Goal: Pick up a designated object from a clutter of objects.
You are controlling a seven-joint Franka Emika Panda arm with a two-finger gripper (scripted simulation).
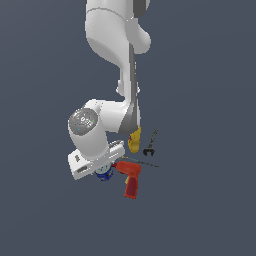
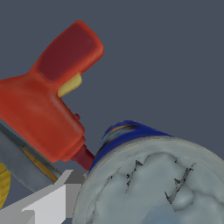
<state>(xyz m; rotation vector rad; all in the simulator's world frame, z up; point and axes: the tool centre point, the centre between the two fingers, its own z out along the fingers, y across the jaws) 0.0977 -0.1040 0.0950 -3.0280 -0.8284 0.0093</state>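
Observation:
The designated object, a small blue can (image 1: pixel 104 174) with a silvery-white top, sits directly under my gripper (image 1: pixel 101 169) in the exterior view, mostly hidden by the white hand. In the wrist view the can (image 2: pixel 153 183) fills the lower right of the frame, very close. One pale grey finger (image 2: pixel 50 203) lies right against its side; the other finger is hidden. The clutter around it includes the red power drill (image 1: pixel 131 178) beside the can, also in the wrist view (image 2: pixel 48 105). There is also a yellow bottle (image 1: pixel 134 140), a black clamp tool (image 1: pixel 151 143) and a thin rod (image 1: pixel 144 163). The dark red ball is hidden.
All items lie on a plain dark grey-blue floor (image 1: pixel 210 210). The drill's nose nearly touches the can on the exterior view's right. An edge of the yellow bottle (image 2: pixel 3 183) and a grey bar (image 2: pixel 22 164) show in the wrist view.

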